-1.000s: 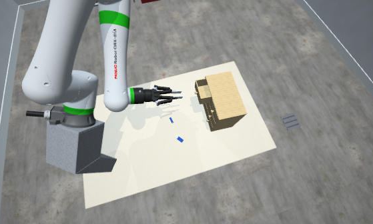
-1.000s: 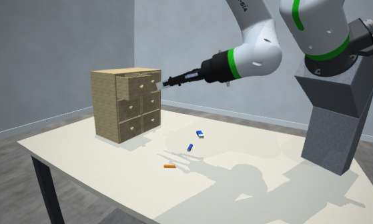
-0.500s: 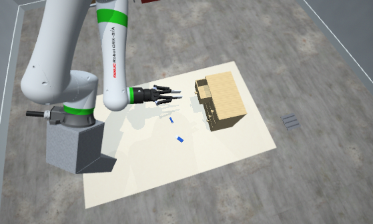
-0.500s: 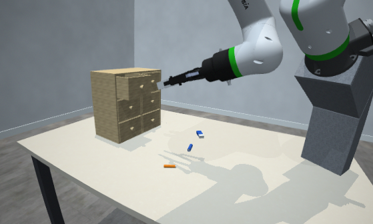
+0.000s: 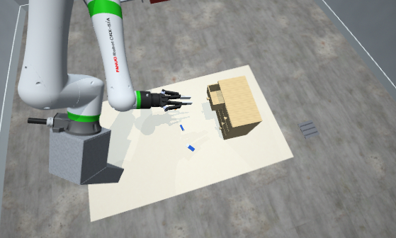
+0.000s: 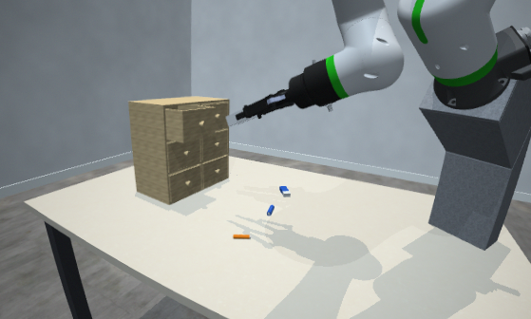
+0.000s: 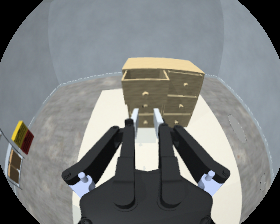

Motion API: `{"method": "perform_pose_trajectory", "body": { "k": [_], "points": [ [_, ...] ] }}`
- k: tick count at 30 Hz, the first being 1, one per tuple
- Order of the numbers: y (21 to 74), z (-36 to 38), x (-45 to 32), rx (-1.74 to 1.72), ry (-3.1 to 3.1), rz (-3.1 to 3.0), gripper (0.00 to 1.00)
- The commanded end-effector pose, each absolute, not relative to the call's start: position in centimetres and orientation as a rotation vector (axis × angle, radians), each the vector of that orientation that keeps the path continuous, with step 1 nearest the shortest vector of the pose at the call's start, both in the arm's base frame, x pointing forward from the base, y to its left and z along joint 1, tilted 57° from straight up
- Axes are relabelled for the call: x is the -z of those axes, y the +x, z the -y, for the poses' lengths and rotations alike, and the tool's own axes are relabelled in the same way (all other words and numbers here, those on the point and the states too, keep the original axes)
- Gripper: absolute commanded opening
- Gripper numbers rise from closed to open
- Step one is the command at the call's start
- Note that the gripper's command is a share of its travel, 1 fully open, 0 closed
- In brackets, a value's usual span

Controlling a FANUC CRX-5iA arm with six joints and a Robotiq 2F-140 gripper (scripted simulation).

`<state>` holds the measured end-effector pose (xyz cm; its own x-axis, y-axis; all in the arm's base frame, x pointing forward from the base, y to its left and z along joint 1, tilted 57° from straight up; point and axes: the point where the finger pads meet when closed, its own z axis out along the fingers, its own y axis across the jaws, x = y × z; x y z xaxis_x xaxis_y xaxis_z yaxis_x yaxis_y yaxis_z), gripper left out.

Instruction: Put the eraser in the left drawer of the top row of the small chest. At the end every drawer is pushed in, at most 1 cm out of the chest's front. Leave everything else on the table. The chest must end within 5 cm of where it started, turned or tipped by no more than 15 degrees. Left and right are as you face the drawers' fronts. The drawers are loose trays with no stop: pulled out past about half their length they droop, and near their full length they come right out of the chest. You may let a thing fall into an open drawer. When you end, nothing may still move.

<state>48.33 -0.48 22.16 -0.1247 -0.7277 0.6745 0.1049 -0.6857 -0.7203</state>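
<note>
The black two-finger gripper [image 5: 188, 100], jaws nearly closed on nothing, is hovering level with the wooden chest's [image 5: 239, 106] pulled-out top-left drawer [image 6: 187, 124]; the blue-and-white eraser [image 6: 284, 191] is lying well below on the cream bench [image 6: 124, 237].

Narrowed, empty gripper [image 7: 145, 124] faces the chest [image 7: 165, 90], top-left drawer [image 7: 145, 84] out.

Layout: small wooden six-drawer chest [image 6: 149, 142] on the cream table [image 6: 124, 247].
Top-left drawer [image 6: 191, 122] protrudes; blue-and-white eraser [image 6: 284, 191], blue cylinder [image 6: 270, 210] and orange stick [image 6: 241, 236] lie before its front.
</note>
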Motion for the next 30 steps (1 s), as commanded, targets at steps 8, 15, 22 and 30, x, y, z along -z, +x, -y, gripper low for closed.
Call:
{"method": "perform_pose_trajectory", "body": {
  "k": [8, 15, 22, 30],
  "points": [
    [47.0, 0.7, -22.4, 1.743, -1.676, -0.646, 0.20],
    [45.3, 1.2, -22.5, 1.598, -1.789, -0.578, 0.20],
    [43.5, 1.6, -22.6, 1.439, -1.896, -0.503, 0.20],
    [39.7, 2.5, -22.9, 1.139, -2.059, -0.360, 0.20]
  ]
}}
